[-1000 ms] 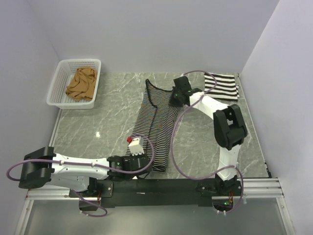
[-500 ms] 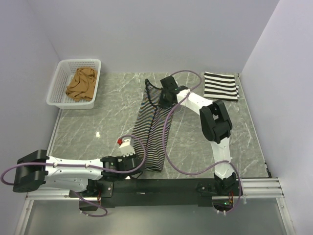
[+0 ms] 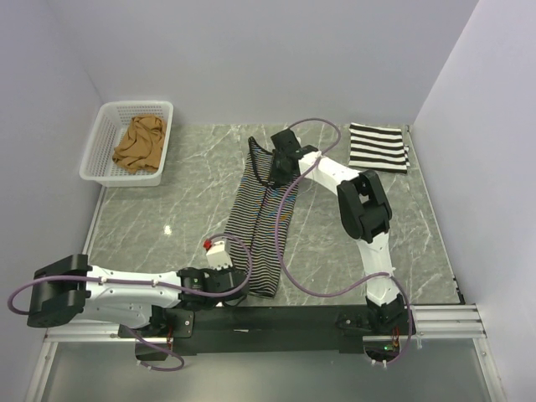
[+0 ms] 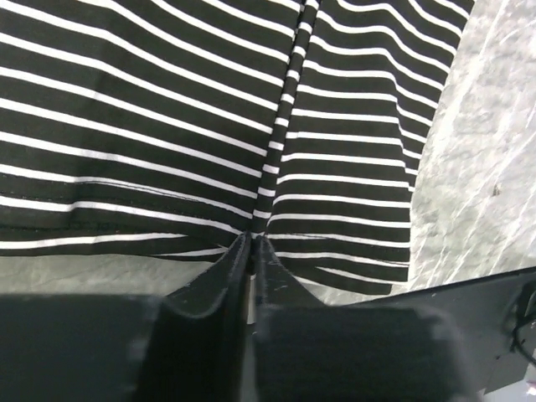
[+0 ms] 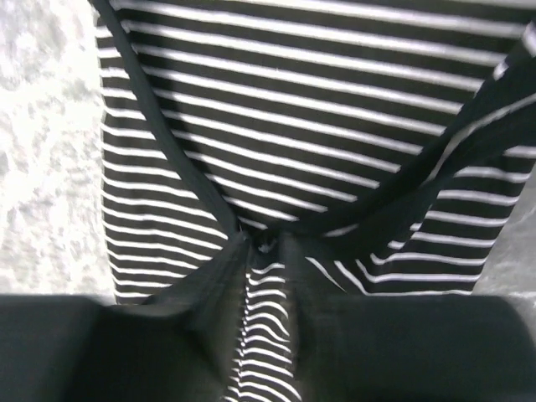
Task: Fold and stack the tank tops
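Up close, the left gripper (image 4: 251,244) is pinching the near hem of the thin striped top (image 4: 209,126), jaws pressed together on the fabric edge. The right gripper (image 5: 264,243) is opening slightly where the dark neckline bindings are meeting at the far end. Only the overhead view is showing the garment lying as one long narrow strip across the middle of the table (image 3: 167,209). It is also showing the bold striped top (image 3: 378,147) sitting folded far right and the tan top (image 3: 140,142) bunching in the white basket (image 3: 95,155) far left.
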`<move>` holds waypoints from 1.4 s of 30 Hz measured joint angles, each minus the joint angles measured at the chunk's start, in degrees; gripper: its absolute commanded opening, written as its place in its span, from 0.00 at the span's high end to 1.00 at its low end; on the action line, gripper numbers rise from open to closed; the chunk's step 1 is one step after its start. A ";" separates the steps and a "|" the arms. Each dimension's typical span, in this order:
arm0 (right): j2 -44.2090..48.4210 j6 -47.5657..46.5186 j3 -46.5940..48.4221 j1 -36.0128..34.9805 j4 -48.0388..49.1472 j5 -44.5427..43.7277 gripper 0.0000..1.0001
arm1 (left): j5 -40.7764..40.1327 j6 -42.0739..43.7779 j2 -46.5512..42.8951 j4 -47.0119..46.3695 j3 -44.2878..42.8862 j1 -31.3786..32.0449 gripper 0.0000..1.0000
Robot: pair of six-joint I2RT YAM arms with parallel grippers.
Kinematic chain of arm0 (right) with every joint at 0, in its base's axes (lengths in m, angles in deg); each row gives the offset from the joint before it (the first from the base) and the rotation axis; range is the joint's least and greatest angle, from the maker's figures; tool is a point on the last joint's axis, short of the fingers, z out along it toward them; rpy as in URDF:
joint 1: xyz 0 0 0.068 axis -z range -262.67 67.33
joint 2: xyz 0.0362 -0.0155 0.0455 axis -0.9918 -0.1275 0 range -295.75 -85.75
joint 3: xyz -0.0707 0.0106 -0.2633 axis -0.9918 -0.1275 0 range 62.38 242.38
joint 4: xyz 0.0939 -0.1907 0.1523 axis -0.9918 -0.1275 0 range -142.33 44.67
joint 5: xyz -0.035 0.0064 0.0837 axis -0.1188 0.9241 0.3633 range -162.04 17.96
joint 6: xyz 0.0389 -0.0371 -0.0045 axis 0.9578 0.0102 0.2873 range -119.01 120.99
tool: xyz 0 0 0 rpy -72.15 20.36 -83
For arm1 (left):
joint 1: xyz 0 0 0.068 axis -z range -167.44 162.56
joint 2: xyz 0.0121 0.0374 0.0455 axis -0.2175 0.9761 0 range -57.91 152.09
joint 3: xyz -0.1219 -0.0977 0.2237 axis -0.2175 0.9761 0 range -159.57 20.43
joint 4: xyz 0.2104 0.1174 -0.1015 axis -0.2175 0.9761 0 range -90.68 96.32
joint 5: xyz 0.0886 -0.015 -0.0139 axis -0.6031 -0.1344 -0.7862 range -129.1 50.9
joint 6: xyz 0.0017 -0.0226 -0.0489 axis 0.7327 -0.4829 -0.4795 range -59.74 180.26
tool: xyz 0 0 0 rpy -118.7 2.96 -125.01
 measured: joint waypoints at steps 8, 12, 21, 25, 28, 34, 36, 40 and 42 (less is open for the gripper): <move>2.25 -2.27 -0.13 0.00 0.79 -2.21 0.57 | 0.00 2.49 -5.88 5.57 -3.02 0.00 0.67; 7.37 -2.58 -2.45 0.20 0.74 -5.01 0.62 | -0.76 6.23 -8.55 6.80 -8.26 -0.37 0.74; 12.79 -3.08 -8.98 5.62 2.60 -5.77 0.90 | 3.45 17.18 4.07 -0.42 -15.28 -4.74 0.99; 10.43 -3.48 -8.98 7.13 2.62 -5.64 0.94 | 6.32 19.17 11.52 -2.27 -16.39 -5.07 0.99; 8.63 -3.45 -8.98 6.97 2.80 -5.29 0.94 | 7.78 19.67 14.73 -2.78 -16.39 -5.16 0.99; 2.64 -3.41 -5.31 6.86 2.12 -4.74 0.94 | 10.19 19.96 19.10 -5.09 -15.67 -5.16 1.00; 0.52 -3.37 -3.61 6.86 1.73 -4.79 0.94 | 10.88 19.80 20.83 -5.95 -15.15 -5.20 0.99; -0.79 -2.99 -0.83 6.93 0.85 -5.25 0.94 | 11.98 19.87 21.18 -7.69 -14.93 -5.20 1.00; -1.20 -2.91 1.05 6.97 0.55 -5.70 0.94 | 12.39 19.85 21.29 -8.52 -14.78 -5.22 0.99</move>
